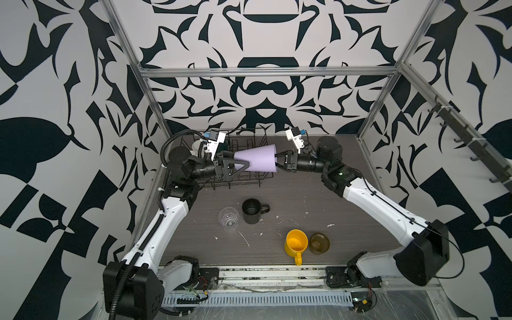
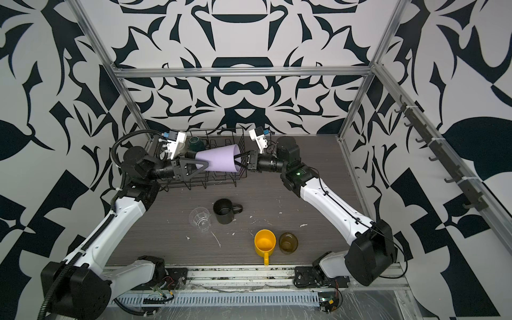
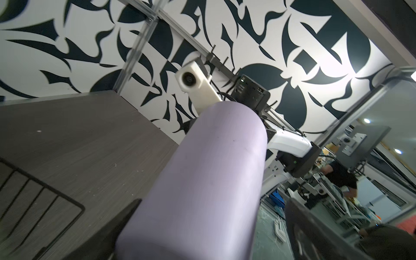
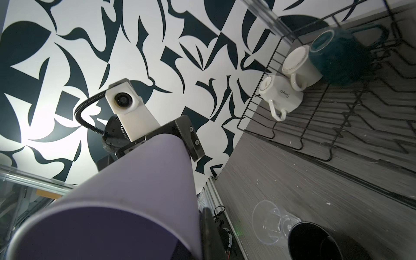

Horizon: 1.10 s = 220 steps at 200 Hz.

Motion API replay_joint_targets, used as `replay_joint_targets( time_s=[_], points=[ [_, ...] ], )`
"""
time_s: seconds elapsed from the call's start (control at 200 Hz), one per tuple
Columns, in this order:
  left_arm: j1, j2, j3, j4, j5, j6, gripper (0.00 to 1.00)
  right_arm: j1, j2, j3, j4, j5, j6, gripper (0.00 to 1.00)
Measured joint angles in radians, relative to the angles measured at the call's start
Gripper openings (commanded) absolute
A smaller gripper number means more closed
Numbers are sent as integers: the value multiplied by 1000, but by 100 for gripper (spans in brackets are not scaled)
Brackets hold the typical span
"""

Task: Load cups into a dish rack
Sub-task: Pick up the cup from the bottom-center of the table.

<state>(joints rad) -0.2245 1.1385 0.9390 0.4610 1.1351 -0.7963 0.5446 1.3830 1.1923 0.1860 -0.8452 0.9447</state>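
Front of table: yellow mug (image 1: 296, 243) and olive-brown glass (image 1: 319, 243) stand side by side, upright. Further in, clear glass (image 1: 228, 219) just beside black mug (image 1: 251, 211). All four are waiting, well below the working height.

Mid-air over the dish rack (image 4: 315, 126): lilac tumbler (image 1: 256, 160) lies horizontal between both arms. The right gripper (image 1: 279, 160) is closed tight on the rim wall and carries the tumbler alone. The left gripper (image 1: 237, 162) has its jaws spread fully wide around the narrow base end, gripping nothing yet.

This looks like a handover.
- Centre the base between the left fingers (image 1: 240, 166) before you close.
- The wall is smooth and tapered, so a squeeze near the tip may push the tumbler out. Seat deeper onto the body.
- Open the right side only once the left grip is firm.
- Then turn the tumbler mouth-down.

Far end of the rack: teal mug (image 4: 337, 58), cream mug (image 4: 299, 67) and white mug (image 4: 281, 94) are clustered together. Aim for the free wire floor beside them, clear of the prongs.
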Motion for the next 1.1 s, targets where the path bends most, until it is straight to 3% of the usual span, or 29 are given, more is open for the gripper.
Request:
replay_joint_targets(
  time_s=[0.285,0.955,1.1],
  points=[
    [-5,25,0,6,26,-2,97,15,4,0,2,-16,4,0],
    [-5,56,0,213,63,-159,94,26,79,0,161,-69,94,0],
    [-10,61,0,216,64,-168,89,27,89,0,175,-77,101,0]
  ],
)
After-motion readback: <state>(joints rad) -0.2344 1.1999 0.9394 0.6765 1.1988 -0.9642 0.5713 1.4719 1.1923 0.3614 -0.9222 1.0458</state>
